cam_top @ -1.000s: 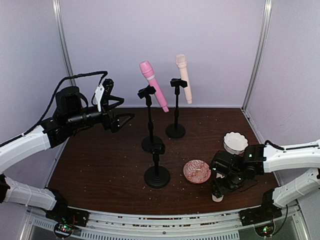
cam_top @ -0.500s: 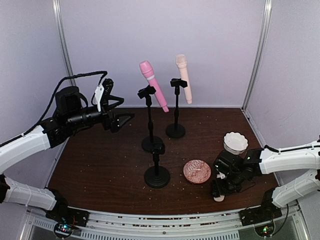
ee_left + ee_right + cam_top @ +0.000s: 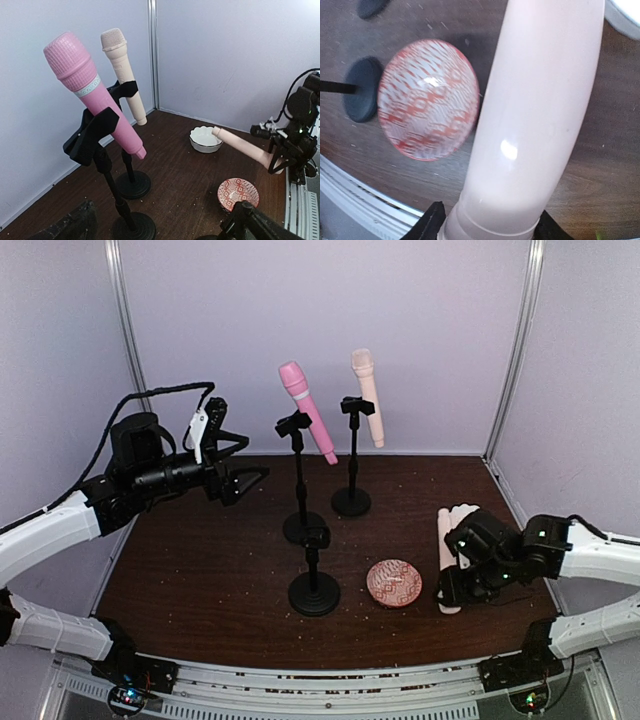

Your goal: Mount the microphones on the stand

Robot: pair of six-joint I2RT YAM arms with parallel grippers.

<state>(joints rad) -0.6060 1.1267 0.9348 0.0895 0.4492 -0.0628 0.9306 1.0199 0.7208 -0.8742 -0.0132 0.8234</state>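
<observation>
A pink microphone [image 3: 306, 422] and a cream microphone [image 3: 367, 395] sit clipped on two tall black stands at the back; both also show in the left wrist view, the pink microphone [image 3: 92, 90] in front of the cream microphone [image 3: 122, 70]. A third, short stand [image 3: 315, 585] in front has an empty clip. My right gripper [image 3: 455, 588] is shut on a second cream microphone [image 3: 446, 555] near its head end. It holds it off the table, handle pointing away [image 3: 242, 146]. In the right wrist view this microphone [image 3: 535, 115] fills the frame. My left gripper [image 3: 250, 480] is open and empty, raised left of the stands.
A red patterned dish [image 3: 393, 583] lies between the short stand and my right gripper and shows in the right wrist view [image 3: 427, 100]. A white scalloped bowl [image 3: 205, 139] sits behind the held microphone. Walls enclose the table on three sides.
My right gripper has lifted the cream microphone from the table near the front edge and moved slightly back; the microphone now tilts up over the white bowl. The left arm has not moved.
</observation>
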